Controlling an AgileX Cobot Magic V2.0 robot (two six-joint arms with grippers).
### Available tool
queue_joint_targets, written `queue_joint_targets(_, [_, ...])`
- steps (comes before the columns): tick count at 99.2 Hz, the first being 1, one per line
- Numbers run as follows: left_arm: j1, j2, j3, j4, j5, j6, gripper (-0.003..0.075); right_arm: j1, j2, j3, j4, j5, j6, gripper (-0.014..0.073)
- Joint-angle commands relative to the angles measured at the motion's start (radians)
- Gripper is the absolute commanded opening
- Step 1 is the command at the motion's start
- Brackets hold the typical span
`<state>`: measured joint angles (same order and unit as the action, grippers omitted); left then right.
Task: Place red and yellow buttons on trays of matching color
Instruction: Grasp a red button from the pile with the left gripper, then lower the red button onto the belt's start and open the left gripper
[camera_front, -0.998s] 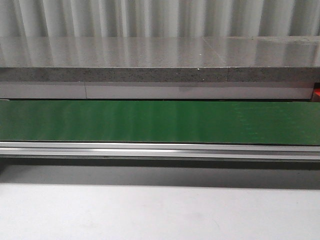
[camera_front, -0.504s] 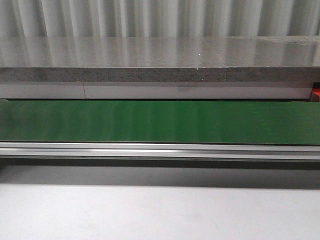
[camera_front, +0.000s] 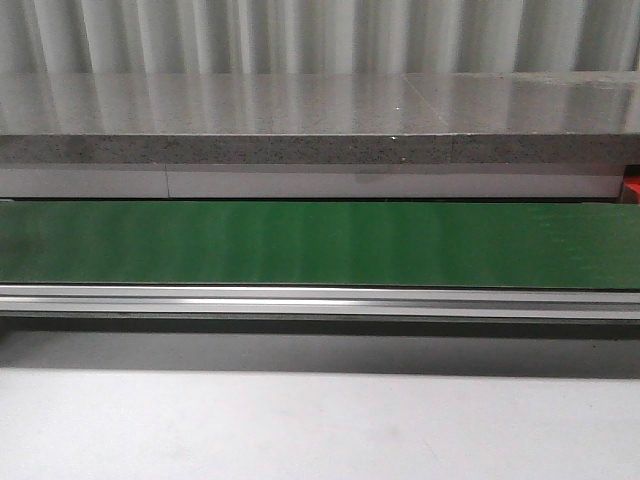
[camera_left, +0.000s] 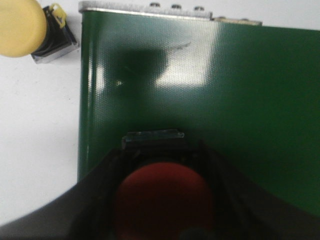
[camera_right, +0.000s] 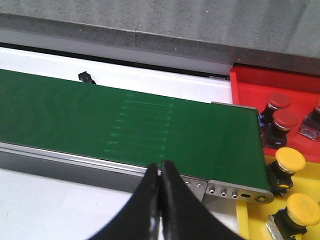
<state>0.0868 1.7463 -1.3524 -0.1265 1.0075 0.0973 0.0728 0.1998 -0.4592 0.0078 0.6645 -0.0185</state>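
Note:
In the left wrist view, a red button (camera_left: 162, 200) sits between the dark fingers of my left gripper (camera_left: 160, 150), which is shut on it just over the green belt (camera_left: 225, 90). A yellow button (camera_left: 17, 27) lies on its side on the white surface beside the belt's end. In the right wrist view, my right gripper (camera_right: 160, 170) is shut and empty above the belt's near rail. The red tray (camera_right: 250, 82) holds red buttons (camera_right: 285, 120). The yellow tray (camera_right: 247, 220) holds two yellow buttons (camera_right: 290, 161). Neither gripper shows in the front view.
The green conveyor belt (camera_front: 320, 245) crosses the front view, bare, with an aluminium rail (camera_front: 320, 300) along its near side and a grey stone ledge (camera_front: 320, 120) behind. A sliver of the red tray (camera_front: 633, 187) shows at the far right. White tabletop (camera_front: 320, 430) lies in front.

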Motion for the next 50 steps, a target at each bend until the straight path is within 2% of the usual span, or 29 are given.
queue_joint_targets(1, [-0.006, -0.036, -0.028, 0.000, -0.011, 0.000, 0.0198, 0.000, 0.011, -0.026, -0.008, -0.083, -0.006, -0.0068])
queue_joint_targets(10, [-0.006, -0.036, -0.044, 0.000, -0.011, 0.000, 0.0360, 0.000, 0.011, -0.026, -0.008, -0.083, -0.006, -0.0068])
queue_joint_targets(11, [-0.006, -0.036, -0.044, 0.000, -0.011, 0.000, 0.0360, 0.000, 0.011, -0.026, -0.008, -0.083, -0.006, -0.0068])
queue_joint_targets(17, [-0.006, -0.036, -0.061, -0.008, -0.003, 0.000, 0.0494, 0.000, 0.011, -0.026, -0.008, -0.083, -0.006, -0.0068])
queue_joint_targets(22, [-0.006, -0.036, -0.076, -0.019, -0.001, 0.000, 0.0556, 0.000, 0.011, -0.026, -0.008, -0.083, -0.006, -0.0068])
queue_joint_targets(28, [-0.006, -0.036, -0.107, -0.031, -0.001, 0.000, 0.0577, 0.000, 0.011, -0.026, -0.008, -0.083, -0.006, -0.0068])
queue_joint_targets(50, [-0.004, -0.038, -0.260, -0.035, 0.002, 0.000, 0.0560, 0.000, 0.011, -0.026, -0.008, -0.083, -0.006, -0.0068])
